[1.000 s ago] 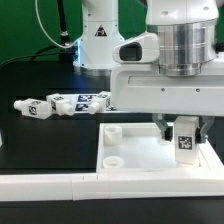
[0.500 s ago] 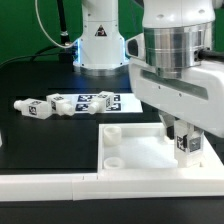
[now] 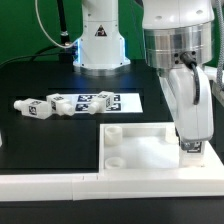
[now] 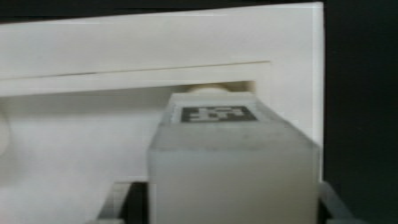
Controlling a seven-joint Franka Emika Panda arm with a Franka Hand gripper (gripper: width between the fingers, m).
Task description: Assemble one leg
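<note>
My gripper is shut on a white leg and holds it upright at the large white panel's near corner on the exterior view's right. The hand hides most of the leg there. In the wrist view the leg fills the middle between the dark fingers of the gripper, with its square tag facing the camera and the panel behind it. Whether the leg's end sits in a hole is hidden. Other loose legs lie on the black table at the left.
The marker board lies behind the panel, next to the loose legs. Two round corner sockets show on the panel's left side. A white rail runs along the front edge. The robot base stands at the back.
The wrist has turned about its upright axis over the same corner of the panel, with the leg still held. The hand now covers most of the leg's tag in the exterior view.
</note>
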